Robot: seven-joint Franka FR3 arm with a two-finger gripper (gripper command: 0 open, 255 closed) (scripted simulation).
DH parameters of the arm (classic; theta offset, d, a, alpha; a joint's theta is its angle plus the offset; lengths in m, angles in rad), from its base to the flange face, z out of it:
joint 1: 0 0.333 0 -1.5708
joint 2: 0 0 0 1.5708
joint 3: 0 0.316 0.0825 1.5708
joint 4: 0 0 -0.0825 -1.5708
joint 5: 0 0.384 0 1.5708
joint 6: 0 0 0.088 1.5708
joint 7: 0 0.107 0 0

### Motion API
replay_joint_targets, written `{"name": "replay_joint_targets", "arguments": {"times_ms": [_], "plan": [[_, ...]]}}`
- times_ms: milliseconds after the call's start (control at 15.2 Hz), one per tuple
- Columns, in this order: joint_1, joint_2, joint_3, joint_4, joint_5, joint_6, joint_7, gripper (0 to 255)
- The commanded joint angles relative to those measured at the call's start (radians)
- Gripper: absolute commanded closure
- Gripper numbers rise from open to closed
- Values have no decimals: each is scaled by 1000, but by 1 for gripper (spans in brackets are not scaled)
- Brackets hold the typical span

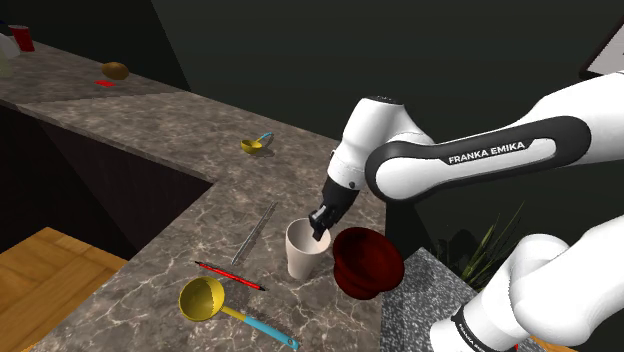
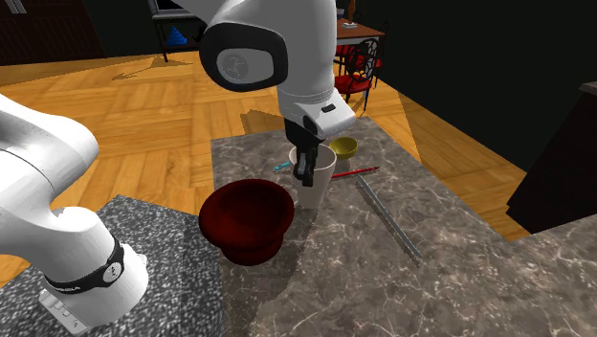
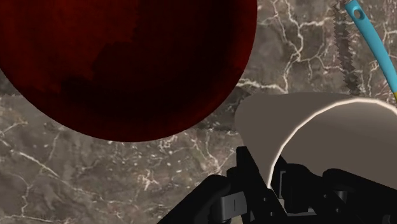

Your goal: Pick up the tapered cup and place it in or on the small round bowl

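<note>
A plain off-white tapered cup stands upright on the marble counter. My black gripper comes down on its rim and is shut on the wall, one finger inside and one outside. In the wrist view the cup's wall runs between the fingers of the gripper. The dark red round bowl sits right beside the cup, on the side toward the stand, and holds nothing.
A yellow ladle with a blue handle, a red pen and a grey serrated blade lie near the cup. A small yellow scoop lies farther along the counter, which drops off at its edges.
</note>
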Motion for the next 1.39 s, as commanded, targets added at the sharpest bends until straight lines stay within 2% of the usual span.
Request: {"name": "replay_joint_targets", "arguments": {"times_ms": [0,1320], "plan": [[-1,-14,-4,16,-2,-30,2,255],[-9,-114,-38,205,-24,-318,29,255]]}}
